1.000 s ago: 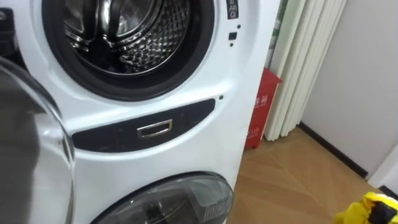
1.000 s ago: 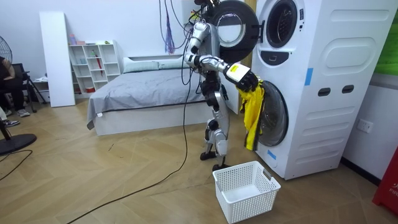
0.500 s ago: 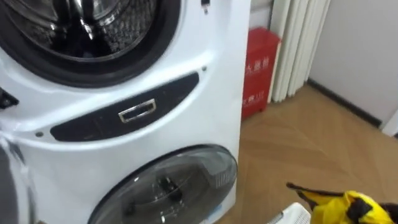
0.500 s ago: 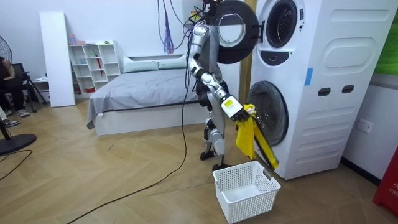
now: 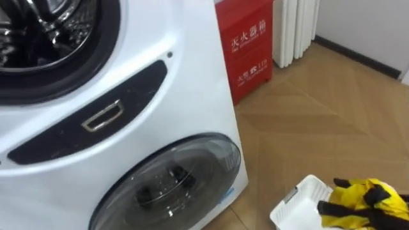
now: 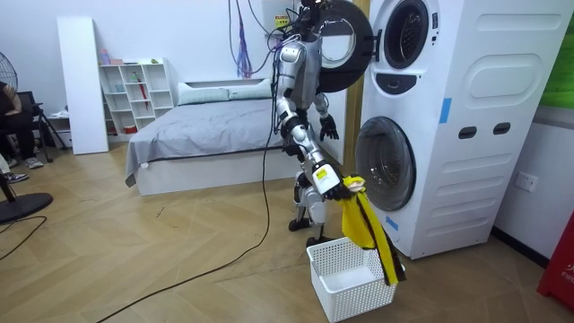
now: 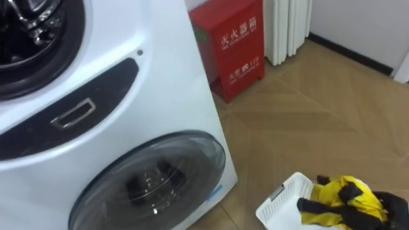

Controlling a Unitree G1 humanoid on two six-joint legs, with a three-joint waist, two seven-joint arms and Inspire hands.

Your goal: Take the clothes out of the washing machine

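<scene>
A yellow garment [image 5: 370,199] hangs from my right hand [image 5: 333,206], whose dark fingers are curled round the cloth. In the room view the garment [image 6: 361,218] dangles from that hand [image 6: 326,178] into the white plastic basket [image 6: 353,280] on the floor. The basket's rim [image 5: 299,202] lies just under the cloth, in front of the stacked washing machines. The upper drum [image 5: 35,35] stands open, its round door [image 6: 338,43] swung out. The lower door [image 5: 172,185] is closed. My left hand [image 6: 329,128] is open.
A red box [image 5: 246,45] stands on the wooden floor right of the machines, with white curtain folds [image 5: 295,25] behind it. A bed [image 6: 202,126] and a white shelf [image 6: 134,90] lie behind me. A seated person [image 6: 11,117] is at the room view's left.
My right arm has come down from beside the upper machine, carrying the yellow garment to the basket. My head has tipped down, so the eye views have shifted.
</scene>
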